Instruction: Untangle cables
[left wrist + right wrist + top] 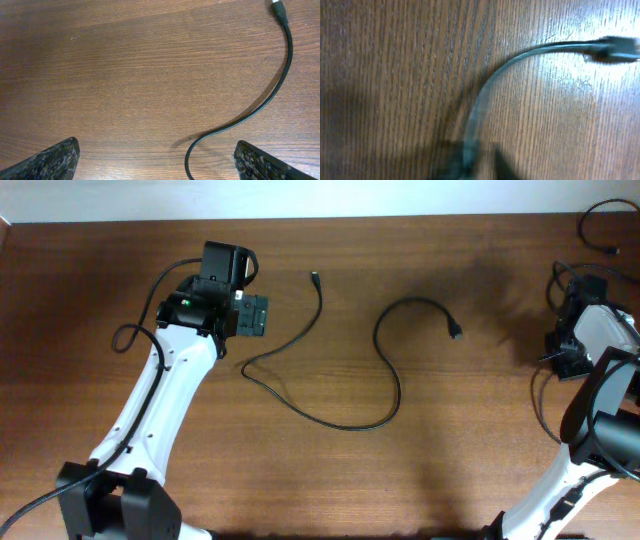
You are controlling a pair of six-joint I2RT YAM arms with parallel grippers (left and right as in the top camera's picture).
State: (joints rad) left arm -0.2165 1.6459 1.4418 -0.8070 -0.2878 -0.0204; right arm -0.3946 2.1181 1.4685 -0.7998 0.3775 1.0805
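Warm brown wood with a fine, straight grain covers the whole desk (480,440), and a pale strip of wall (300,200) runs along the top edge of the overhead view.

A long cable (345,426) lies loose across the middle of the frame. It is thin, black and smooth, laid out in an open S with no crossings. One end carries a small plug (315,277) up near the top centre. From there the cord sweeps down and left, turns along the lower middle, then hooks up and over to a chunkier plug (455,332) right of centre.

The left pincer (250,315) sits at the upper left of the frame, just left of the cable's upper stretch and not touching it. In its wrist view the two rough, speckled black fingers (55,160) stand wide apart in the lower corners. The cable (260,107) curves up between them to a plug with a bright metal tip (279,10).

The right pincer (560,340) is at the right edge of the overhead frame, well apart from the long cable. Its wrist view is blurred by motion. A second cable (485,100), glossy and greyish under the glare, arcs from a dark blocky plug (615,50) at upper right down to the bottom centre. There the right pincer (480,165) is closed, and the cord runs in between its dark tips — pinched there, as far as the blur allows.
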